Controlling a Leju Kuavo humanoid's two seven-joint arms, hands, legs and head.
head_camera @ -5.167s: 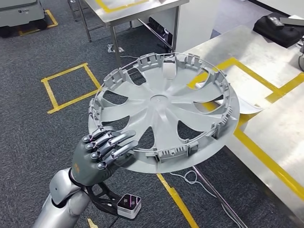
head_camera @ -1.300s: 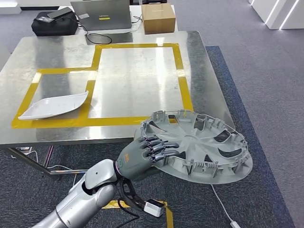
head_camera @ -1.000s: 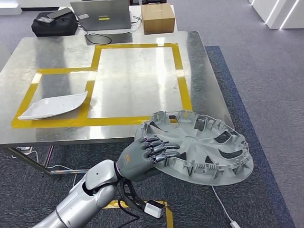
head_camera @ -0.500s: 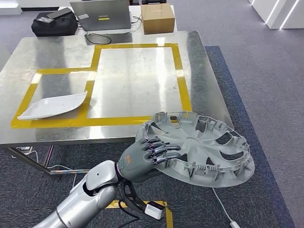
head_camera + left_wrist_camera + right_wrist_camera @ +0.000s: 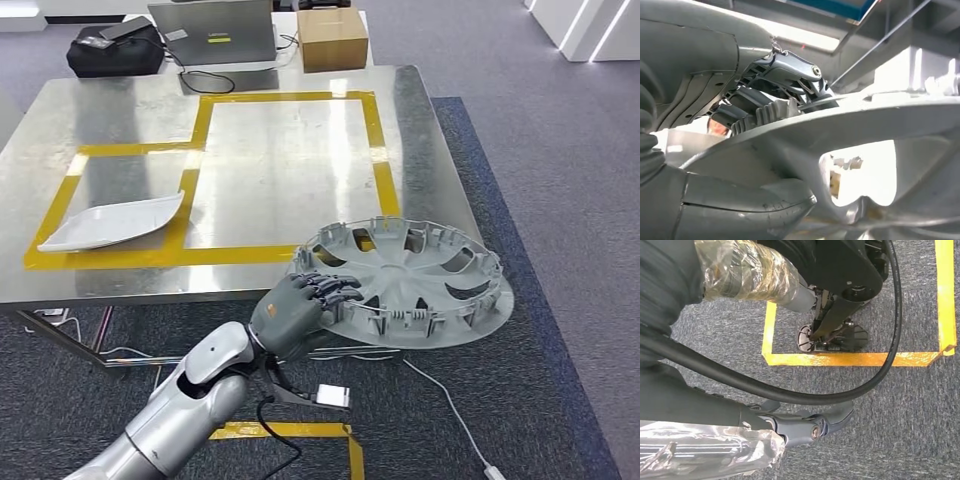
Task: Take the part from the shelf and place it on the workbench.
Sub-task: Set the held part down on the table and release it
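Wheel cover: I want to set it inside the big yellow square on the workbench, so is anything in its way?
Nothing visible. The square is bare; the white part lies in the neighbouring one. The left hand holds the wheel cover over the workbench's near corner.

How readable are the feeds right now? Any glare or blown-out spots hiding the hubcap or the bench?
Head view: sharp and evenly lit, with soft ceiling glare on the workbench but the hubcap and left hand clear. Left wrist view: backlit, bright patches through the hubcap's openings blown to white, near surfaces soft. Right wrist view: well lit, carpet and yellow tape crisp.
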